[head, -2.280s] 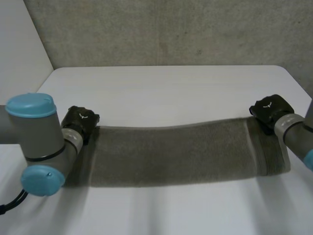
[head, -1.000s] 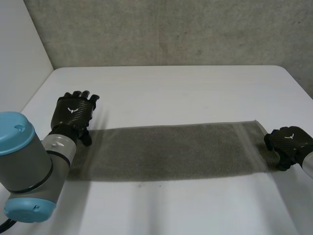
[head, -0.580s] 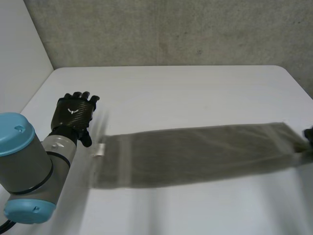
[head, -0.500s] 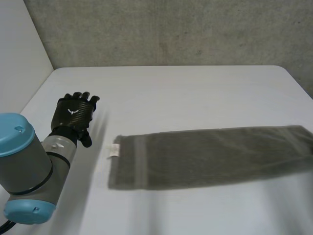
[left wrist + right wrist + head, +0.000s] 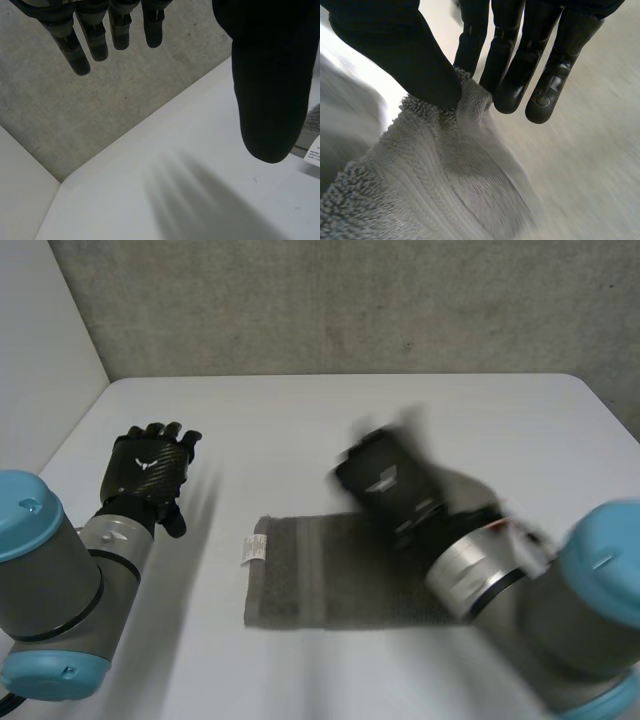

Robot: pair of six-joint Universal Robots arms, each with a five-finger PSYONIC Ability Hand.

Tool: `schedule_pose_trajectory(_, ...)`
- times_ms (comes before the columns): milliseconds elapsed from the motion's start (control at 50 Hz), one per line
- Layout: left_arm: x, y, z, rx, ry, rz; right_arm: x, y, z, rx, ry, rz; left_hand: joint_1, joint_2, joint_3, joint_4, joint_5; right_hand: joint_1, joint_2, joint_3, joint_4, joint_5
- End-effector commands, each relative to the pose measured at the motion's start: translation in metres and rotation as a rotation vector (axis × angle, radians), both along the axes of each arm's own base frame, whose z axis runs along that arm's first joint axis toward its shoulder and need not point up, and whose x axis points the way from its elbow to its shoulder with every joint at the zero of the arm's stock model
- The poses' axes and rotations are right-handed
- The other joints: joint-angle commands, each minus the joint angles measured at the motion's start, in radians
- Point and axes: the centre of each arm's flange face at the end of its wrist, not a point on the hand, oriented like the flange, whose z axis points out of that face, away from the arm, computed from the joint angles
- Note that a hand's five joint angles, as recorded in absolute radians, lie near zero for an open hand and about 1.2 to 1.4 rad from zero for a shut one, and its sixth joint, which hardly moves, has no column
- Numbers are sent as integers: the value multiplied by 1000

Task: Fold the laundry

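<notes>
Two arms reach over the white surface (image 5: 300, 420). Nearest, a grey-brown terry towel (image 5: 310, 575) lies flat near the middle, with its small white label (image 5: 252, 549) at the end toward the left arm. Above the towel's other end, the right hand (image 5: 388, 478) pinches a raised edge between thumb and fingers, judged to be a grip for carrying that end across into a fold. Beyond, the left hand (image 5: 148, 468) sits clear of the cloth, fingers straight, holding nothing.
</notes>
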Motion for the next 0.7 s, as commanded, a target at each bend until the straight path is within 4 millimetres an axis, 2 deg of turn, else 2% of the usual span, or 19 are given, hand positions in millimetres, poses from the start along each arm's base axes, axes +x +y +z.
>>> schedule_pose_trajectory(20, -1, 1, -1, 4, -2, -4, 42, 54, -59, 105, 86, 182, -9, 9, 4, 6, -32, 450, 221, 213, 203, 241)
schedule_pose_trajectory(60, -3, 5, -3, 11, -5, -13, 42, 64, -73, 141, 116, 208, -9, 9, 4, 6, -32, 450, 221, 213, 203, 241)
schedule_pose_trajectory(140, -6, 10, -7, 21, -9, -30, 39, 63, -72, 148, 110, 197, -9, 9, 4, 6, -32, 396, 166, 158, 149, 187)
schedule_pose_trajectory(160, -9, 13, -8, 20, -9, -41, 39, 62, -68, 158, 93, 190, -9, 9, 4, 6, -32, 0, -229, -237, -247, -209)
schedule_pose_trajectory(180, -9, 13, -8, 20, -9, -41, 39, 62, -68, 158, 93, 190, -9, 9, 4, 6, -32, -4, -233, -241, -251, -213)
schedule_pose_trajectory(200, -12, 15, -9, 20, -9, -53, 37, 58, -59, 173, 61, 172, -9, 9, 4, 6, -32, -509, -739, -747, -756, -718)
schedule_pose_trajectory(220, -16, 18, -9, 16, -7, -68, 31, 47, -50, 204, 20, 120, -9, 9, 4, 6, -32, -771, -1001, -1009, -1018, -980)
schedule_pose_trajectory(240, -16, 18, -9, 16, -7, -68, 31, 47, -50, 204, 20, 120, -9, 9, 4, 6, -32, -771, -1001, -1009, -1018, -980)
schedule_pose_trajectory(280, -24, 24, -9, 5, 0, -100, 7, 12, -37, 299, -56, -44, -9, 9, 4, 6, -32, -771, -1001, -1009, -1018, -980)
schedule_pose_trajectory(300, -24, 24, -9, 5, 0, -100, 7, 12, -37, 299, -57, -45, -9, 9, 4, 6, -32, -771, -1001, -1009, -1018, -980)
schedule_pose_trajectory(340, -31, 30, -12, 2, 1, -128, -21, -9, -27, 435, -135, -184, -9, 9, 4, 6, -32, -771, -1001, -1009, -1018, -980)
schedule_pose_trajectory(360, -31, 30, -12, 2, 1, -128, -21, -9, -27, 436, -136, -185, -9, 9, 4, 6, -32, -771, -1001, -1009, -1018, -980)
schedule_pose_trajectory(400, -36, 35, -14, 4, 0, -149, -44, -17, -30, 579, -168, -275, -9, 9, 4, 6, -32, -771, -1001, -1009, -1018, -980)
schedule_pose_trajectory(420, -41, 40, -16, 8, -2, -169, -44, -17, -30, 579, -168, -275, -9, 9, 4, 6, -32, -771, -1001, -1009, -1018, -980)
schedule_pose_trajectory(440, -45, 46, -19, 16, -6, -191, -56, -21, -34, 632, -168, -325, -9, 9, 4, 6, -32, -771, -1001, -1009, -1018, -980)
schedule_pose_trajectory(500, -54, 58, -25, 31, -15, -232, -77, -26, -41, 677, -141, -402, -9, 9, 4, 6, -32, -771, -1001, -1009, -1018, -980)
schedule_pose_trajectory(580, -60, 66, -31, 47, -26, -260, -92, -27, -48, 678, -105, -444, -9, 9, 4, 6, -32, -771, -1001, -1009, -1018, -980)
schedule_pose_trajectory(680, -62, 69, -35, 58, -33, -269, -112, -32, -61, 633, -22, -504, -9, 9, 4, 6, -32, -579, -808, -816, -826, -788)
schedule_pose_trajectory(700, -62, 69, -35, 58, -33, -269, -117, -33, -64, 623, 0, -519, -9, 9, 4, 6, -32, -454, -683, -691, -701, -663)
